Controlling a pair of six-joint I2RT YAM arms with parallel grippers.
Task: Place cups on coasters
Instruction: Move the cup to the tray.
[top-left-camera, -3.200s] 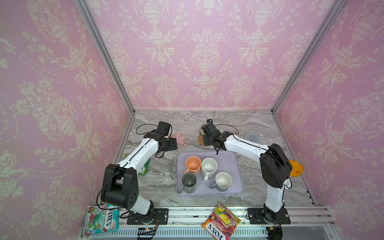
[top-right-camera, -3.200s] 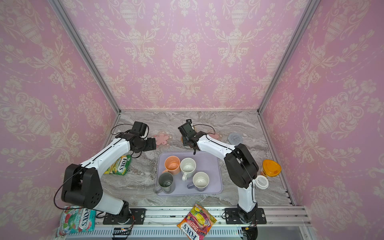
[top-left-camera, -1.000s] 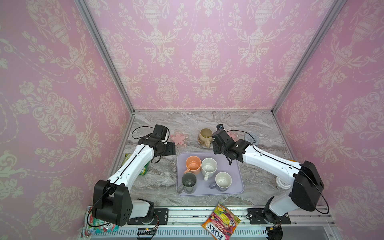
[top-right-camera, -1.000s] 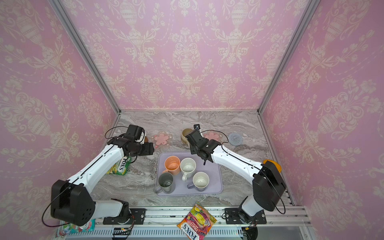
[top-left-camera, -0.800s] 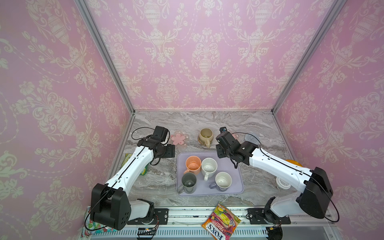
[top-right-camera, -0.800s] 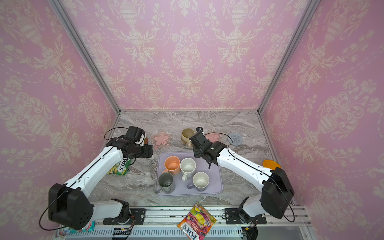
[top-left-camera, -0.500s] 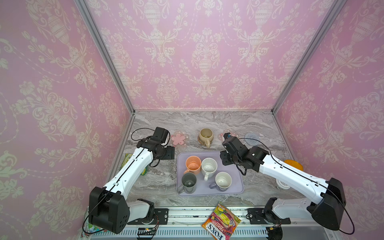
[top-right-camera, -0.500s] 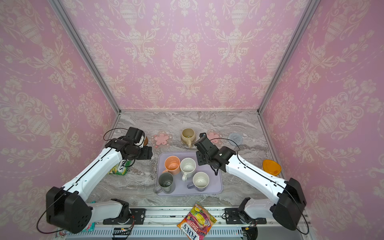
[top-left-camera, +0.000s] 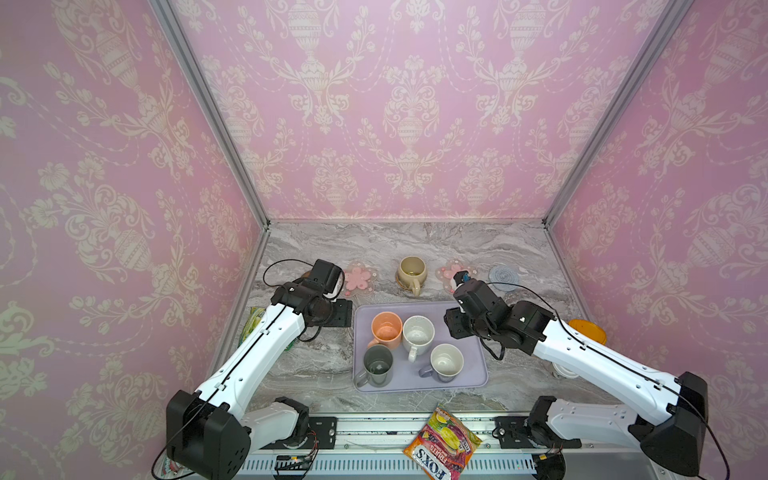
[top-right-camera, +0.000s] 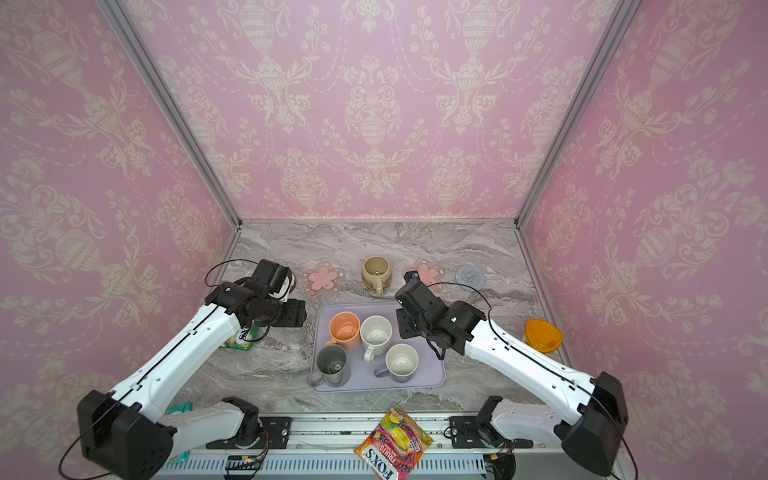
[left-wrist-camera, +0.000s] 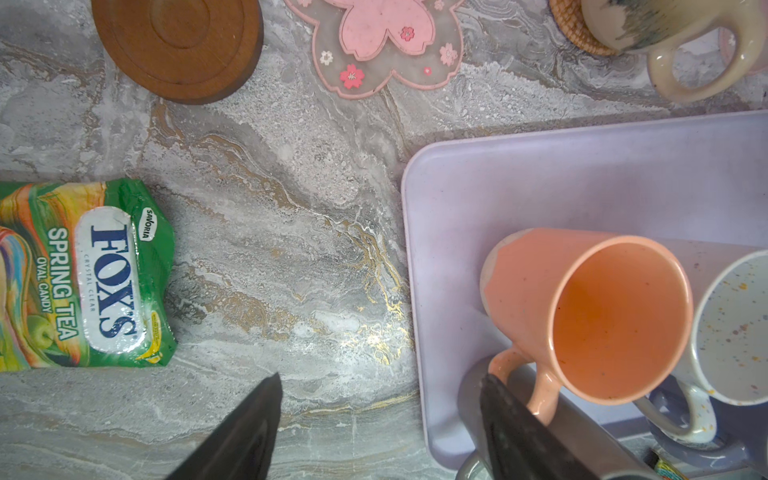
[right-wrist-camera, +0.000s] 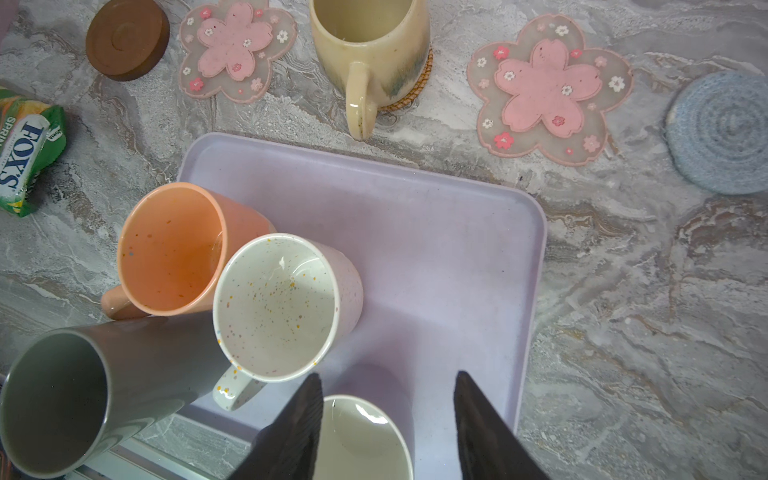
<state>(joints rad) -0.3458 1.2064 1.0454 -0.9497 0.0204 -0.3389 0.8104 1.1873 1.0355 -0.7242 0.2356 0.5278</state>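
Beige mug (top-left-camera: 411, 270) on rattan coaster (right-wrist-camera: 419, 89), far centre; four more crowd the tray (right-wrist-camera: 436, 249), near. Left gripper (left-wrist-camera: 380, 382), jaws apart, empty, beside peach mug (left-wrist-camera: 615, 307); right gripper (right-wrist-camera: 388, 382), apart, hovers over lavender mug (right-wrist-camera: 361, 440), probably next pick.

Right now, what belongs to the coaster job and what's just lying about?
Job: peach mug, speckled mug, grey-green mug, lavender mug, beige mug; brown coaster, rattan coaster, blue coaster, flower coasters.
Lying about: tray, candy bags, orange-lidded container.
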